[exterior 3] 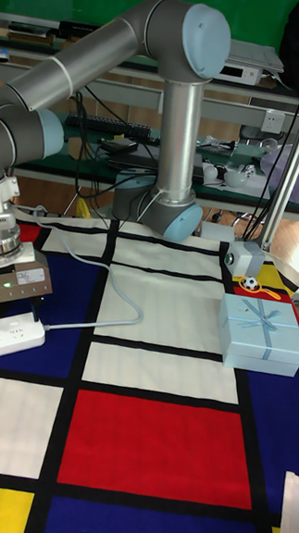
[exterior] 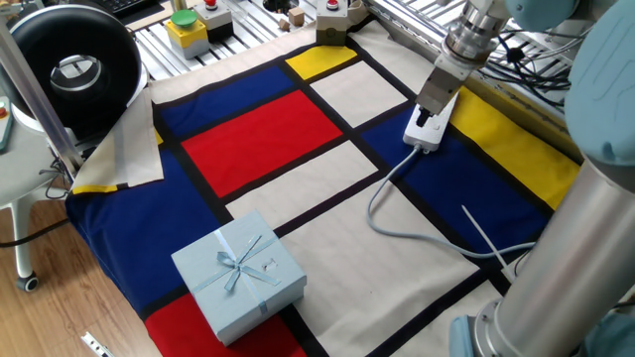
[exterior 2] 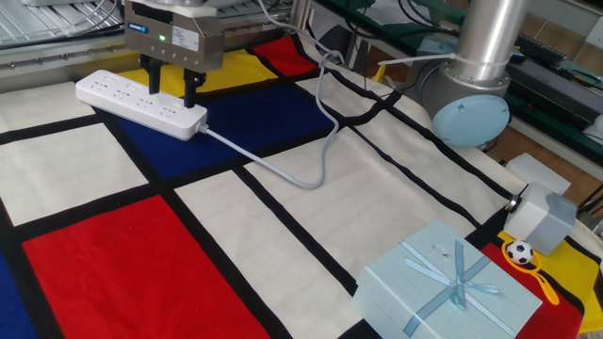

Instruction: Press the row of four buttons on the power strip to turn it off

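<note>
Power strip (exterior 2: 139, 104): long white bar lying flat on the blue panel of the colour-block cloth (exterior 2: 236, 245) covering the desk, close to the yellow panel at the far side. Its pale grey cord (exterior 2: 283, 169) leaves the near end, curves across a white panel and runs back toward the arm's base (exterior 2: 471, 118). The row of four buttons cannot be made out against the white face in any view.

Nearest the camera in the other fixed view, a pale blue gift box (exterior 2: 448, 287) with a ribbon sits on the cloth, well apart from the strip. Just beyond it lie a small grey block (exterior 2: 545, 215) and a small football charm (exterior 2: 519, 251).

Farther back, the tool (exterior 2: 170, 83) stands upright directly over the strip, toward its cord end. Its two dark fingers (exterior 2: 191, 89) are apart with a clear gap, tips down at the strip's top face; whether they touch it cannot be told.
</note>
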Controlling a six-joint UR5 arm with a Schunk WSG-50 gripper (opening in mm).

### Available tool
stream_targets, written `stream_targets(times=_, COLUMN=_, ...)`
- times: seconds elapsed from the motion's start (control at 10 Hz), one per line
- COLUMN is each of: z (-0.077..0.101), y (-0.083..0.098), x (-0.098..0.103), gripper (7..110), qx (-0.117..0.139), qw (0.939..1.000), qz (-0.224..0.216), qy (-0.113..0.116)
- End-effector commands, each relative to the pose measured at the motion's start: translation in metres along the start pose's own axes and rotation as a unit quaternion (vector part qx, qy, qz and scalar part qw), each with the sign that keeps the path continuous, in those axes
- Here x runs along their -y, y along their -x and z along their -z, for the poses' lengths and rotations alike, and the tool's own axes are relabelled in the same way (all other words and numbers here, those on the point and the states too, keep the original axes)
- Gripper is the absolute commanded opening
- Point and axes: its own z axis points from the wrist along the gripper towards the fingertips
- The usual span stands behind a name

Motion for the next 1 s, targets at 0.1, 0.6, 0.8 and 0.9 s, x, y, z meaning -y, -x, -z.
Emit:
stream_targets(times=0.1, z=0.001, y=-0.003, x=0.008, gripper=88, qx=0.001, qw=1.0000, qz=0.005, qy=0.002)
stream_targets(times=0.6, z=-0.001, y=-0.008, x=-0.001, gripper=88, qx=0.004, qw=0.9999, qz=-0.008, qy=0.005)
stream_targets(times=0.8, z=-0.005, y=-0.009, x=-0.004, gripper=88, qx=0.007, qw=0.9999, qz=-0.011, qy=0.004)
stream_targets(times=0.9, z=-0.005, y=-0.009, x=-0.004, gripper=88, qx=0.007, qw=0.9999, qz=-0.011, qy=0.004)
